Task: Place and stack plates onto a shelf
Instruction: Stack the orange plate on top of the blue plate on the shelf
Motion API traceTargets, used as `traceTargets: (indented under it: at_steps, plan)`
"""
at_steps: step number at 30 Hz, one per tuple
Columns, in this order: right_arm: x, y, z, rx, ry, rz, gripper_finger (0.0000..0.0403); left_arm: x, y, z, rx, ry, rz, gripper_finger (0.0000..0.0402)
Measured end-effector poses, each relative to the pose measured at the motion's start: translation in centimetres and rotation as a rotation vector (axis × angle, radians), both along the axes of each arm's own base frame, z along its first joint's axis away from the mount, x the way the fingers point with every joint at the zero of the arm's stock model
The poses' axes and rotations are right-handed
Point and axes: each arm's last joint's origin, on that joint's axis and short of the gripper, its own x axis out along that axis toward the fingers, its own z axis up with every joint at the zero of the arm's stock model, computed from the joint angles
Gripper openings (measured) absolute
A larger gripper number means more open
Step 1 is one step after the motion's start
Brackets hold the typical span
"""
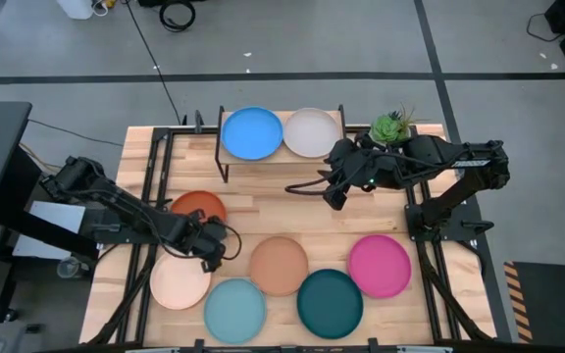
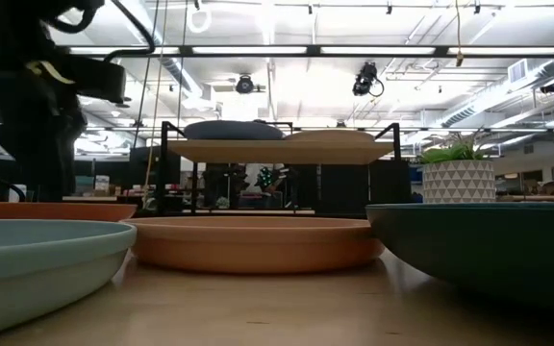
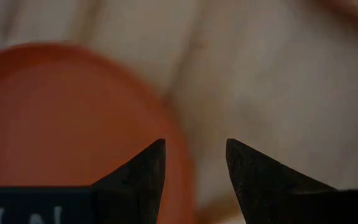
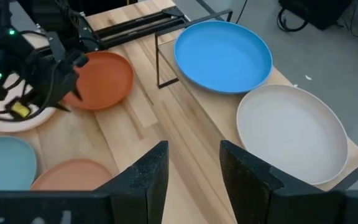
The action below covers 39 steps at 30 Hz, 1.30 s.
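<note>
High view: straight down over the whole worktop [image 1: 263, 211], far off.
Low view: at worktop level, facing the shelf [image 2: 279, 151], plates close in front.
Left wrist view: very near the orange-red plate [image 3: 55, 118], past its own fingers.
Right wrist view: higher, slanting down.
Shared: the blue plate [image 1: 251, 133] appears in high and right wrist views.

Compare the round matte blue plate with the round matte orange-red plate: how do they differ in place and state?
The round matte blue plate already lies on the small wooden shelf, beside the grey-white plate; the round matte orange-red plate is on the slatted tabletop. The open left gripper hovers close by the orange-red plate, while no gripper is at the blue one; the open right gripper hangs in front of the shelf. Both plates look equal in shape and size.
</note>
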Motion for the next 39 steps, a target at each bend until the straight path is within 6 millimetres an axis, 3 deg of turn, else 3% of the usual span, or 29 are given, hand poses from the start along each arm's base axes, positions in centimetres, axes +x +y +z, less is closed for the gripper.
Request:
traceTargets:
  at_steps: [13,19,23,25,31,39]
  plan:
    - [0.1,0.0,0.1,-0.003,-0.012,0.011,0.0150,-1.1,0.8,-2.3,0.050,-0.032,0.063,0.0165]
    - [0.1,0.0,0.2,-0.019,-0.017,0.001,0.0150,-1.7,1.4,-3.8,0.021,-0.003,0.059,0.0103]
    - [0.1,0.0,0.2,-0.019,-0.016,0.000,0.0150,-1.6,1.6,-3.5,0.015,0.005,0.081,0.0042]
    - [0.1,0.0,0.2,-0.020,-0.016,0.000,0.0150,-1.4,1.5,-2.9,0.021,0.011,0.062,0.0017]
    - [0.1,0.0,0.2,-0.031,-0.010,0.007,0.0150,0.4,0.3,1.0,-0.096,-0.033,-0.099,0.0015]
    - [0.1,0.0,0.2,-0.034,-0.008,0.009,0.0150,3.8,-0.8,9.5,-0.298,-0.239,-0.312,0.0014]
